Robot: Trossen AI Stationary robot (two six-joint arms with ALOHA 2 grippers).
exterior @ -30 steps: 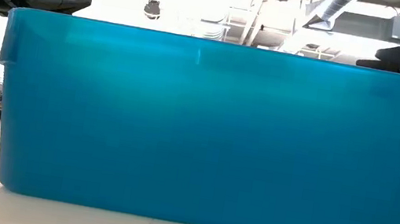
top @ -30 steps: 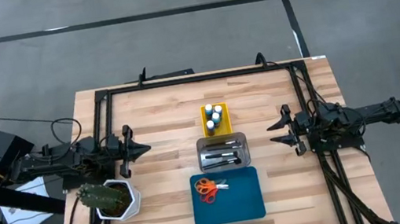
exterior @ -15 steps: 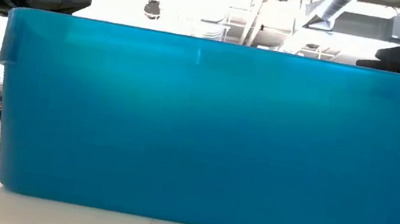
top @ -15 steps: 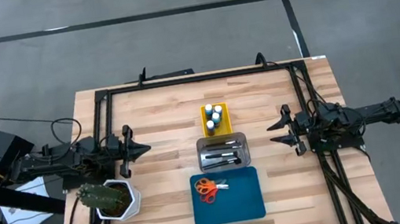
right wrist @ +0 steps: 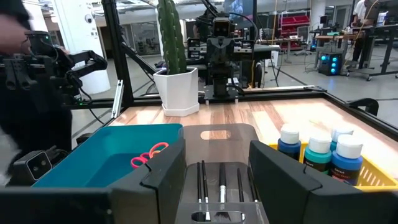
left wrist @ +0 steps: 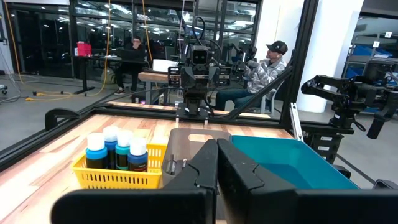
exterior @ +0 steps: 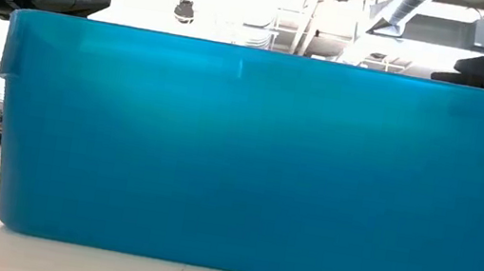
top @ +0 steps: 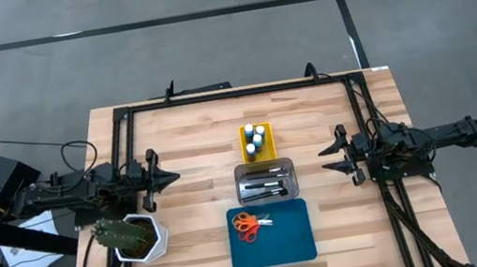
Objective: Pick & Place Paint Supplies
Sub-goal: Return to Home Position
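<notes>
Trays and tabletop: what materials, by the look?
Yellow tray: glossy plastic, moulded lattice wall. Middle tray: smoky see-through plastic, probably; wood shows through its wall. Blue tray: smooth plastic, light glowing through its wall. Table: pale wood planks, visible grain, satin. Left pincer and right pincer wait at the sides.

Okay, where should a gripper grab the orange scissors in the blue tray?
Likely at the narrow neck where handle loops meet blades, straight down from above. The scissors lie flat on the floor of the blue tray, whose walls block a sideways approach.
</notes>
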